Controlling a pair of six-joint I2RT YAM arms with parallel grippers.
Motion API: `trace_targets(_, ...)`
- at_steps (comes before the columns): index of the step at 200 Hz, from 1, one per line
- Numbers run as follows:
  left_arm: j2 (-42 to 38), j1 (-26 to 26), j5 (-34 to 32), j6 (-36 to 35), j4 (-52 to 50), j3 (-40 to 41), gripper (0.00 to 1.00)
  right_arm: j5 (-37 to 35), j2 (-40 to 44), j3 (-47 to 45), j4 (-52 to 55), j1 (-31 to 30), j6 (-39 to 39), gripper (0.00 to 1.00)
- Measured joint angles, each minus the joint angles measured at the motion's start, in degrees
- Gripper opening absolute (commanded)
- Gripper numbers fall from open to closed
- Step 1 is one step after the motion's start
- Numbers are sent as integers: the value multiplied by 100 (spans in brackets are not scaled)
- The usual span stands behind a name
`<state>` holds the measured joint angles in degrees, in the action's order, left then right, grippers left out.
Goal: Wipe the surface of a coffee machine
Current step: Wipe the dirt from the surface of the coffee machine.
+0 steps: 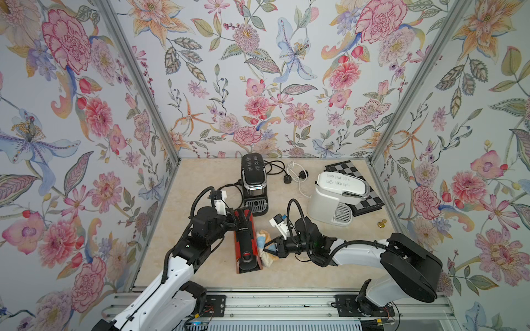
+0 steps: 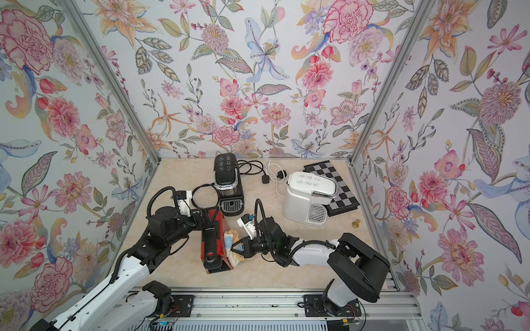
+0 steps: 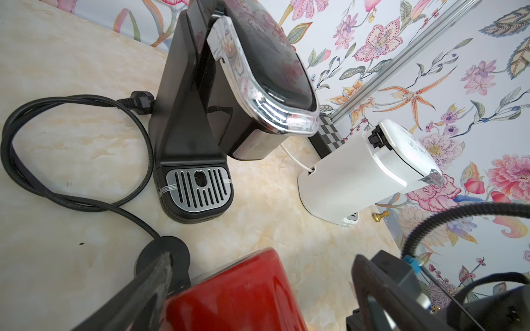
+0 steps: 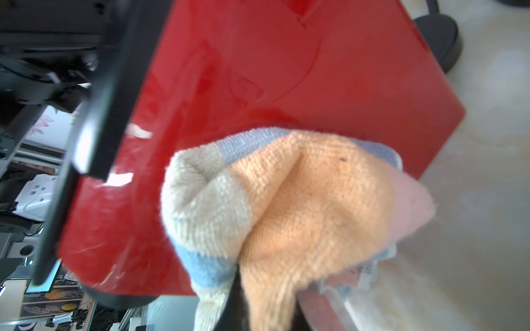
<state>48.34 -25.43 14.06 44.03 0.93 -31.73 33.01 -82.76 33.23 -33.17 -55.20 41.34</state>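
A red and black coffee machine (image 1: 247, 243) (image 2: 212, 243) stands at the front middle of the table in both top views. My left gripper (image 1: 239, 216) (image 3: 263, 298) straddles its far end, jaws open; one finger lies against the red shell (image 3: 238, 289) and the other stands apart from it. My right gripper (image 1: 272, 248) (image 4: 272, 312) is shut on a striped orange, blue and cream cloth (image 1: 265, 243) (image 4: 301, 206). The cloth is pressed against the right side panel of the red machine (image 4: 286, 71).
A black coffee machine (image 1: 253, 183) stands behind the red one, with a white coffee machine (image 1: 335, 197) at the right partly on a chessboard (image 1: 355, 172). Loose black and white cords (image 1: 286, 172) lie at the back. A small brass piece (image 1: 381, 223) sits near the right wall.
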Motion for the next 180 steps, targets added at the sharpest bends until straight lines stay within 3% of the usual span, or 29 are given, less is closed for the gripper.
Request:
trace_targets(24,107,-59,-131,20,63,7,99,-101,732,0,256,-219,-87,0)
trace_targets(48,166,-114,-258,61,114,39,99,-118,866,2,367,-317,-160,0)
trace_targets(117,192,-133,-361,297,334,149,99,-160,-890,-229,-358,-192,166,0)
trace_targets(180,146,-138,-382,463,654,323,99,4,-1871,-133,-1174,219,562,0)
